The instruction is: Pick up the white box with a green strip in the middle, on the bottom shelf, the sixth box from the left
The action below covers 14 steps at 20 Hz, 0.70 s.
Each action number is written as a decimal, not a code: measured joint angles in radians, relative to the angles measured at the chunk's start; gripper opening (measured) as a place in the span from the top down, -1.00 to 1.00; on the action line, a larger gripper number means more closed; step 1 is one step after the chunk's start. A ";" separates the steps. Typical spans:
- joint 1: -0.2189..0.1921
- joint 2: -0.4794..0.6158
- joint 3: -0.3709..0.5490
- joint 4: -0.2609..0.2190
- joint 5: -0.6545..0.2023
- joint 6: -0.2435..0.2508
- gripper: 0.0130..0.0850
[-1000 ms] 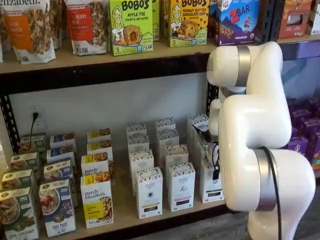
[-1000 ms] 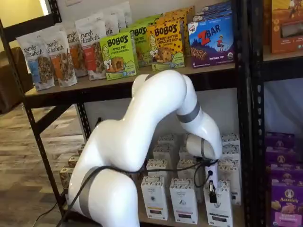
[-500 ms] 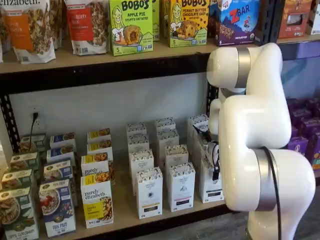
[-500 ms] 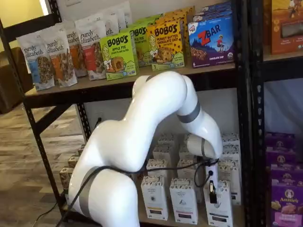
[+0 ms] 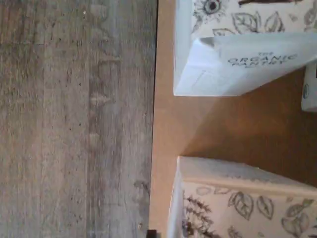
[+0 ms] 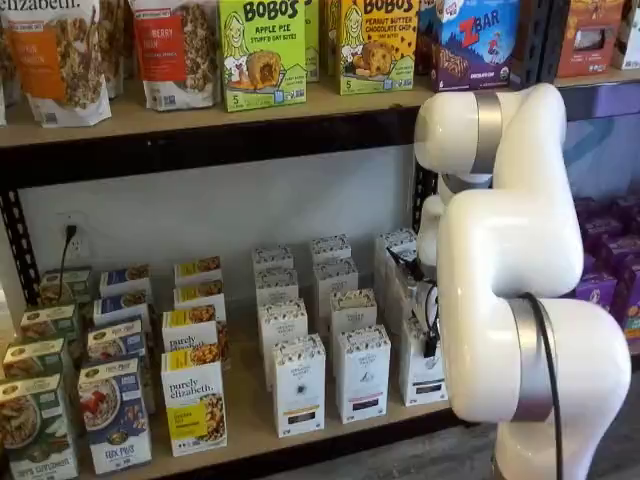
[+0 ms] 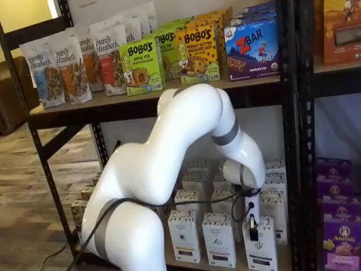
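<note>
Closing on the white box (image 7: pixel 260 244)
Gripper (image 7: pixel 253 226) is down at it (finger gap and hold unclear); lifting seems next.

In a shelf view I count four yellow-and-white cartons (image 6: pixel 194 409) in one row, two Bobo's boxes (image 6: pixel 262 50) above, and one Zbar box (image 6: pixel 476 40).

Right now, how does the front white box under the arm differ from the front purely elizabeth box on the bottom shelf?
The white box is narrow and plain white with a leafy top; the purely elizabeth box is wider, with a yellow panel and food photo. The tool is at the white box; the other stands free. Both stand upright on the bottom shelf.
</note>
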 joint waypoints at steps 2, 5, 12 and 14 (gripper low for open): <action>0.001 -0.002 0.002 0.005 -0.005 -0.003 -0.44; 0.003 -0.003 0.005 0.013 -0.011 -0.008 -0.44; 0.006 -0.007 0.008 -0.006 -0.004 0.011 0.00; 0.006 -0.011 0.016 -0.008 -0.007 0.013 0.00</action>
